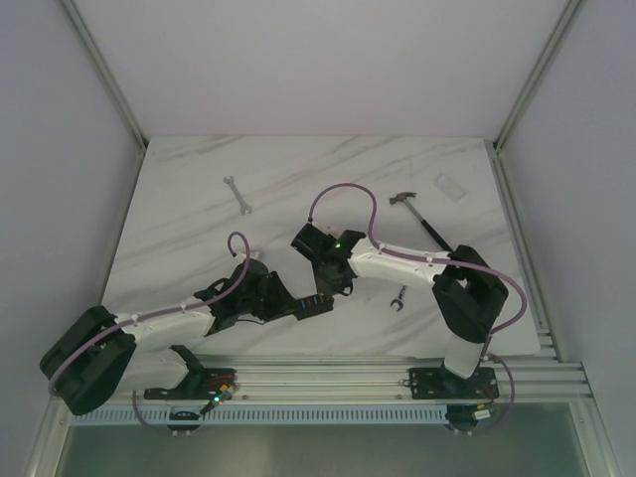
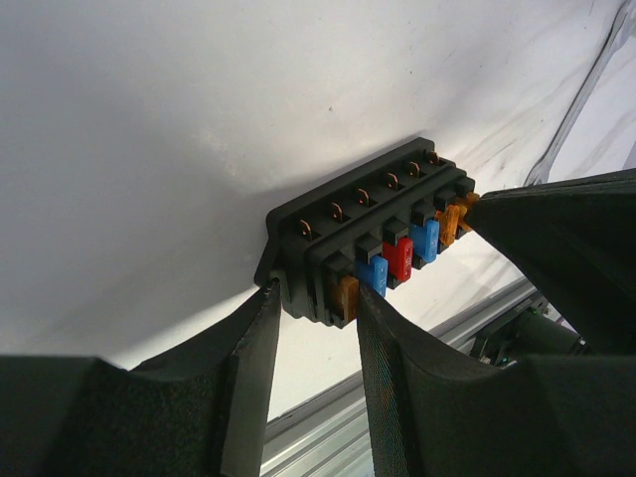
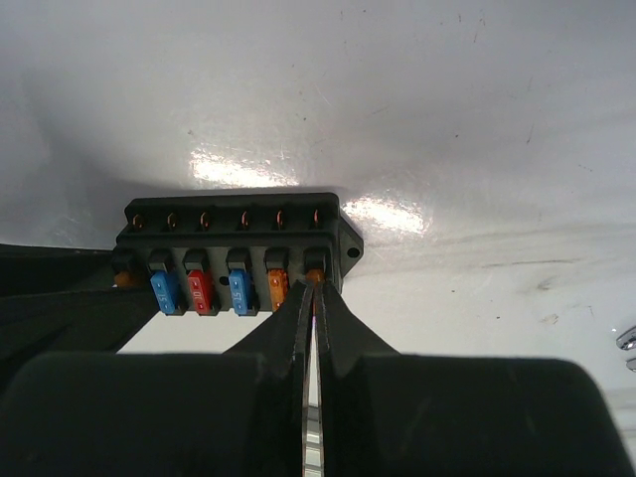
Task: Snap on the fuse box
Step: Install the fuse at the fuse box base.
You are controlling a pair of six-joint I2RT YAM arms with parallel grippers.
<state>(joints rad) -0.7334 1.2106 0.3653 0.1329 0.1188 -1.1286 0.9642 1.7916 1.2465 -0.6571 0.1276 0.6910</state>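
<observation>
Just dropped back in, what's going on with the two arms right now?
The left gripper has its fingers clamped around one end of the fuse box, near the table's front edge. The right gripper has its fingers shut at the orange fuse in the opposite end slot. Whether it grips or only presses it is unclear.

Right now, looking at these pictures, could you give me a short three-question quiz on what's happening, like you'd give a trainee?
1. True or false: the left claw grips the fuse box by one end.
2. Which tool lies on the table's far right side? A hammer, B saw, C pliers.
3. How many blue fuses sit in the box?
Key: 1 true; 2 A; 3 two.
</observation>
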